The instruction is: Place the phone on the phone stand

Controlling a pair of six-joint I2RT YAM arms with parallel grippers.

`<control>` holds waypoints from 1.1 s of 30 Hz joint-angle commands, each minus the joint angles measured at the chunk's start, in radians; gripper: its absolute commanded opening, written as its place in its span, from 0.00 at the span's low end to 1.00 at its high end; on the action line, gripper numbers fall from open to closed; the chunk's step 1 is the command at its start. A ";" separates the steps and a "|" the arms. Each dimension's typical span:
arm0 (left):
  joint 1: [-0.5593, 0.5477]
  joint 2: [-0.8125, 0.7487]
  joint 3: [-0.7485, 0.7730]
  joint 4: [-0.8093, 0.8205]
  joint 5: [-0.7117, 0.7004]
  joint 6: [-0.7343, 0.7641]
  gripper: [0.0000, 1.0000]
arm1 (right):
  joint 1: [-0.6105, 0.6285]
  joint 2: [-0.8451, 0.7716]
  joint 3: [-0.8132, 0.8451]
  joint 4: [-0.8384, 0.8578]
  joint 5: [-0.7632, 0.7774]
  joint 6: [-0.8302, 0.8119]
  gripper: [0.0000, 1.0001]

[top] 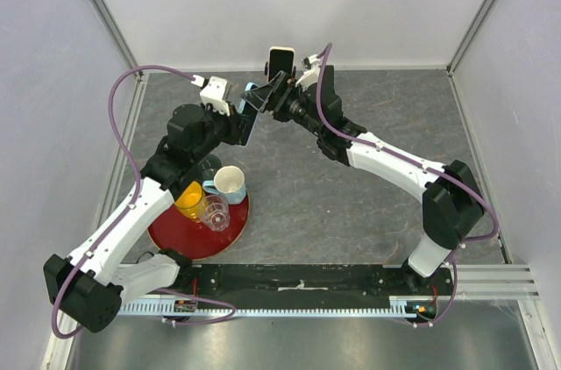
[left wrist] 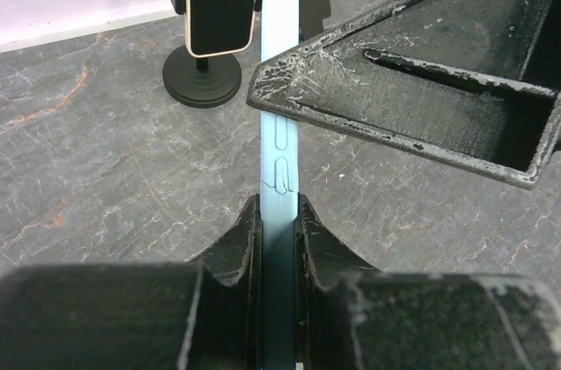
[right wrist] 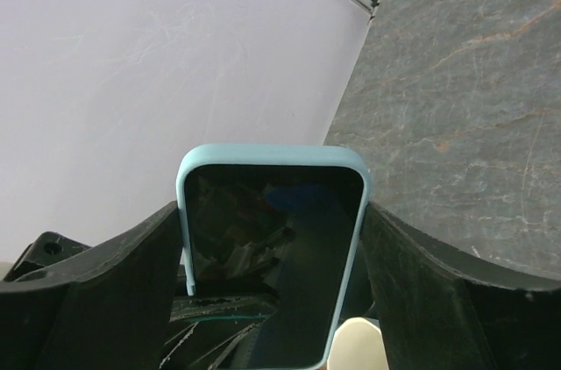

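White-and-black arms (top: 123,221) carry purple cables (top: 111,116) and scuffed, perhaps plastic, pincer fingers (left wrist: 412,98).

Marbled grey tabletop (top: 333,212) boxed in by pale walls (top: 289,2).
The walls rise plain just beyond the jaws, joined by aluminium corner posts (top: 102,6); the veined tabletop spreads beneath the jaws under soft, even light.

Inventory, near-left of my workspace:
- One round red plate (top: 186,244), flat on the grey marbled table top (top: 351,203).
- On the plate, three vessels clustered together: a pale blue mug (top: 228,183), white inside, at the far edge; a yellow cup (top: 188,200) to its left; and a clear glass (top: 216,213) just beside both.
- Plain white walls (top: 289,2) on the left, far and right sides.
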 commanded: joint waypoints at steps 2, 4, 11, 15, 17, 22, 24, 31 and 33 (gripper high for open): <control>0.015 -0.038 0.010 0.149 0.028 -0.068 0.02 | 0.008 0.018 0.033 0.062 -0.011 0.030 0.75; 0.015 -0.033 0.012 0.150 0.043 -0.080 0.02 | 0.006 0.014 0.024 0.072 -0.008 0.039 0.73; 0.015 -0.029 0.015 0.150 0.061 -0.080 0.02 | 0.008 0.015 0.027 0.063 0.007 0.016 0.87; 0.015 -0.027 0.012 0.152 0.061 -0.073 0.02 | 0.006 0.031 0.039 0.060 -0.017 0.022 0.93; 0.015 -0.024 0.013 0.152 0.072 -0.065 0.02 | 0.006 0.032 0.041 0.062 -0.022 0.022 0.92; 0.015 -0.013 0.013 0.153 0.078 -0.056 0.02 | 0.006 0.020 0.028 0.066 -0.005 0.015 0.78; 0.015 -0.009 0.015 0.153 0.084 -0.056 0.02 | 0.006 0.018 0.022 0.068 0.004 0.015 0.65; 0.015 0.037 0.041 0.100 0.115 -0.085 0.03 | 0.008 -0.018 -0.002 0.089 0.049 -0.085 0.11; 0.015 0.062 0.068 0.046 0.149 -0.088 0.09 | 0.006 -0.041 -0.015 0.092 0.074 -0.122 0.00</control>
